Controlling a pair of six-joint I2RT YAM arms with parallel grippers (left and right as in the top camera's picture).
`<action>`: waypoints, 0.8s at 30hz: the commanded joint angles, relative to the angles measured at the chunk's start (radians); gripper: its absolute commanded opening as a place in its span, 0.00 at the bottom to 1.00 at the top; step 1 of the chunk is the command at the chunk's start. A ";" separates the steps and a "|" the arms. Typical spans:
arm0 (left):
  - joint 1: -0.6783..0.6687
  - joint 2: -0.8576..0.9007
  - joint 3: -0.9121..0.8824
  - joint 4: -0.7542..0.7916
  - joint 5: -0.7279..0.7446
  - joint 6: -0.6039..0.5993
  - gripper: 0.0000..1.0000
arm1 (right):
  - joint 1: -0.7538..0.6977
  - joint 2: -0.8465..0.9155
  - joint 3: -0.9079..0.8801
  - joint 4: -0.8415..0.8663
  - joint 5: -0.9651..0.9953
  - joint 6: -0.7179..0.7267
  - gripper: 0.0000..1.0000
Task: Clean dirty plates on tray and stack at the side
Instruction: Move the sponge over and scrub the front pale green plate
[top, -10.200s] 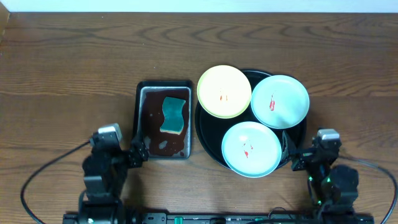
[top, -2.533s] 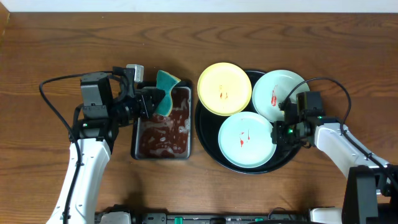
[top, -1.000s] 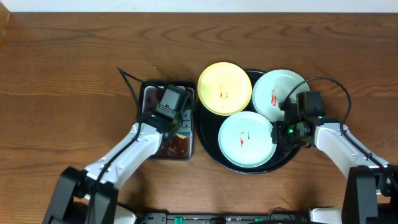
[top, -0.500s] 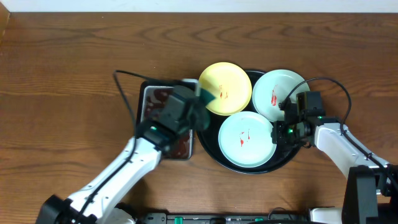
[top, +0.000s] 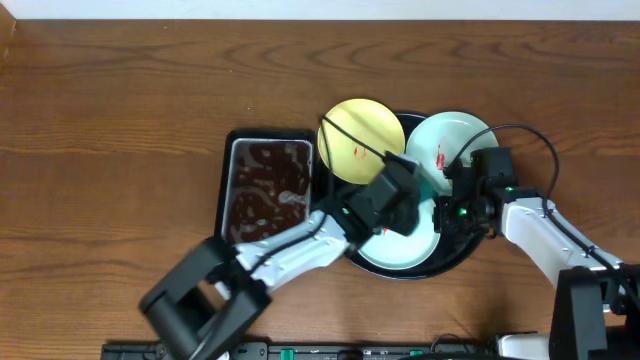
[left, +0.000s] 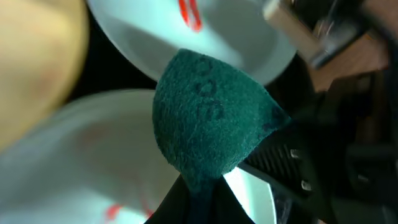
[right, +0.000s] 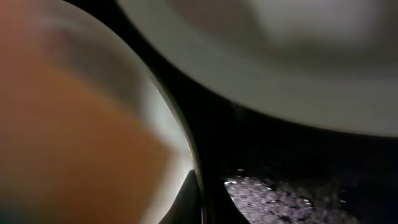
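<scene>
Step in hand, by my judgement: scrubbing the near pale mint-blue round plate (top: 408, 250), which lies at the front of the large round glossy black tray (top: 420, 271); the pale yellow round plate (top: 355, 135) and the far pale mint-blue round plate (top: 458, 140) lie behind it on the same tray, and nothing is stacked at the side yet. My left jaws are clenched on the lower end of the dark green scouring sponge (left: 208, 118), which hangs over the near plate beside the far mint one; whether it touches the plate I cannot tell. My right jaws are clamped on the near plate's right rim; the right wrist view, though blurred, shows that rim running into them. To do the step well: bring the sponge flat onto the plate; press lightly; sweep across the red smears (left: 115, 210) away from the held rim; hold the right grip firm so that the plate neither spins nor rides onto its neighbours; avoid dripping on the wooden bench (top: 120, 120); go back to the rectangular metal pan of brown liquid (top: 268, 190) only if the smears resist.
</scene>
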 joint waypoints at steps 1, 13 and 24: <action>-0.004 0.075 0.020 -0.022 -0.008 -0.050 0.07 | 0.018 0.008 0.006 0.005 0.004 0.007 0.01; 0.073 -0.017 0.020 -0.306 -0.265 -0.042 0.07 | 0.018 0.008 0.006 -0.005 0.045 0.008 0.01; 0.015 -0.072 0.020 -0.210 -0.151 -0.077 0.07 | 0.018 0.008 0.006 -0.002 0.045 0.008 0.01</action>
